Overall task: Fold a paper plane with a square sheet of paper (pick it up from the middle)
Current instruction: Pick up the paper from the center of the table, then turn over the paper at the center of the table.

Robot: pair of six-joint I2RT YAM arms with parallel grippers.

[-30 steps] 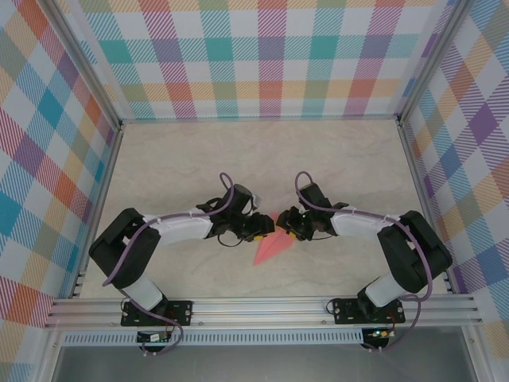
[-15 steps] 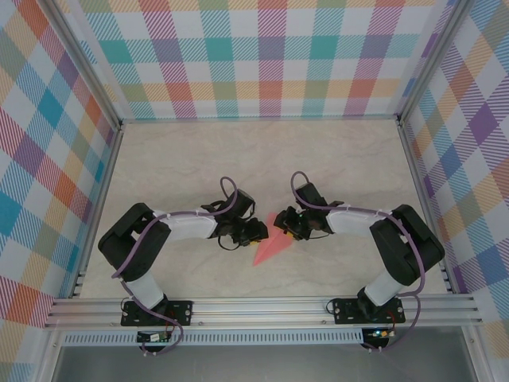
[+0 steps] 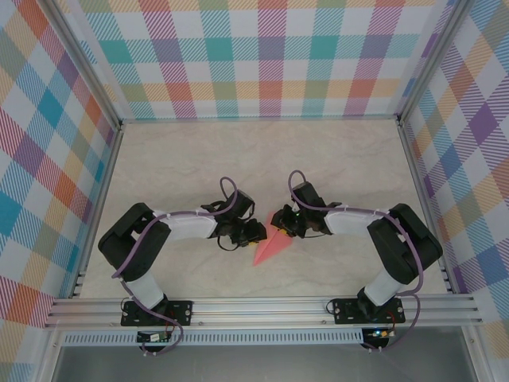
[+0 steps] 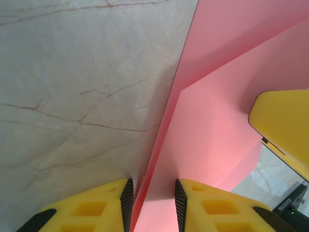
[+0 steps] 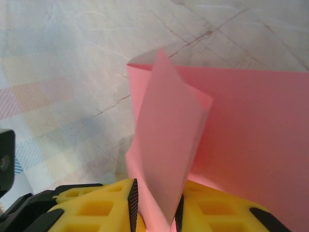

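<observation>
Mid-fold, I'd say: right end effector (image 5: pixel 155 203) pinched a raised flap of the pink paper sheet (image 5: pixel 251 125), left end effector (image 4: pixel 153 198) straddled the crease (grip unclear), and the next move looked like pressing it flat.

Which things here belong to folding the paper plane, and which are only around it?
For the job:
- the pink paper, partly folded
- the left end effector
- the right end effector, with a paper flap between its jaws

Just there:
- the marbled table
- the checked walls
- the metal frame

Right end effector (image 3: pixel 278 225) covers part of the paper plane (image 3: pixel 269 248).
</observation>
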